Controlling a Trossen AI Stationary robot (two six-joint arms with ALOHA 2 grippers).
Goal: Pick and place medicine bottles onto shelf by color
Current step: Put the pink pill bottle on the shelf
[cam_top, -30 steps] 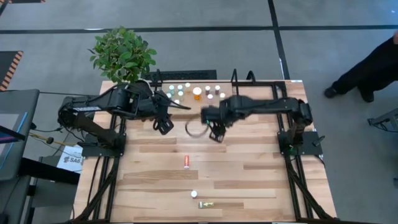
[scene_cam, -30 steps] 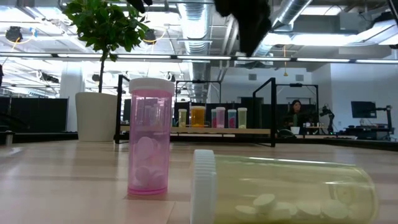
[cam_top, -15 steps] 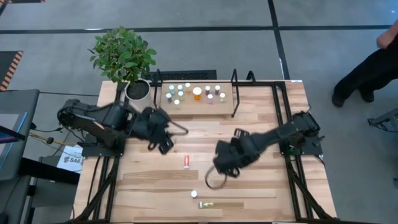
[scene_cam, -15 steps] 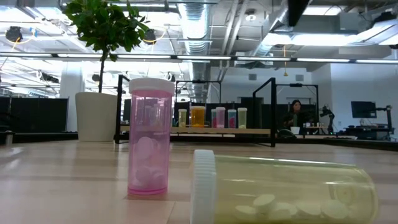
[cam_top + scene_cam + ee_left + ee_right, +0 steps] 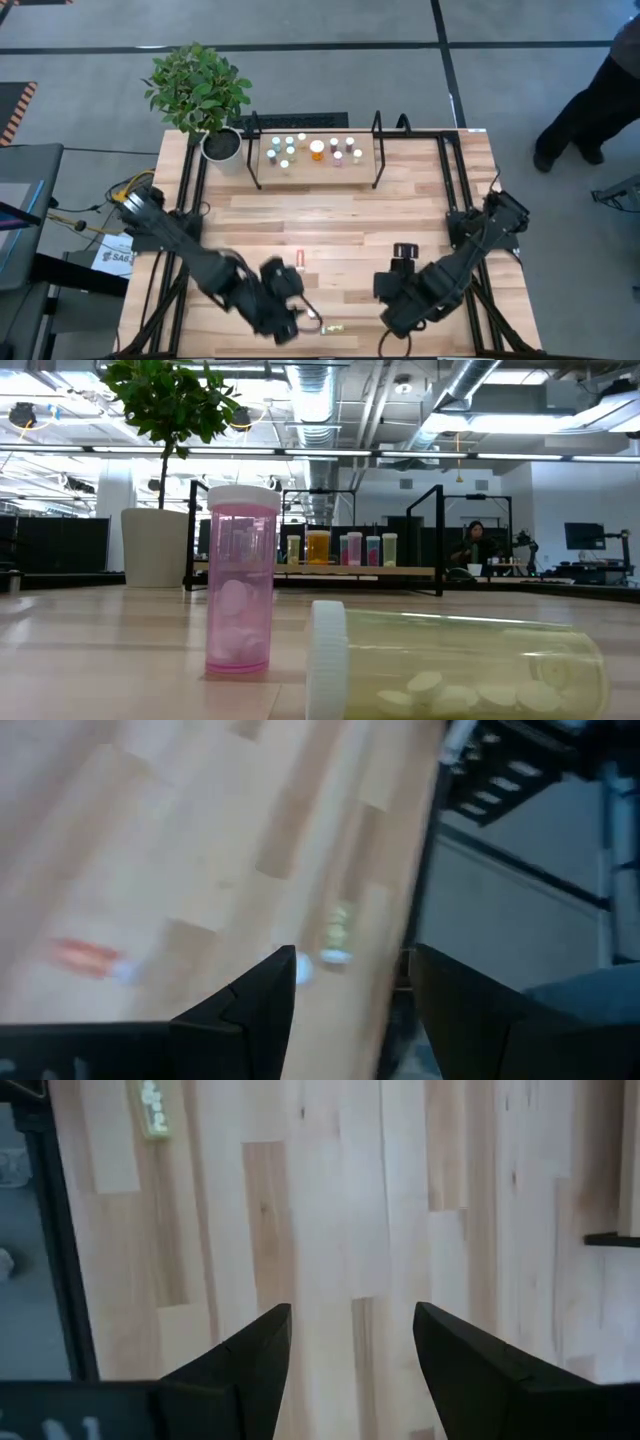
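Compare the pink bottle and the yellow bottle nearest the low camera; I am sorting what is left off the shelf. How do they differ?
Pose: the pink bottle stands upright on the table, while the yellow bottle lies on its side.
Colour: the pink bottle has a clear pink body, the yellow bottle a pale yellow-green one.
Cap: the pink bottle's points up; the yellow bottle's faces sideways.
Both have white caps, hold white tablets, and are untouched by either hand.
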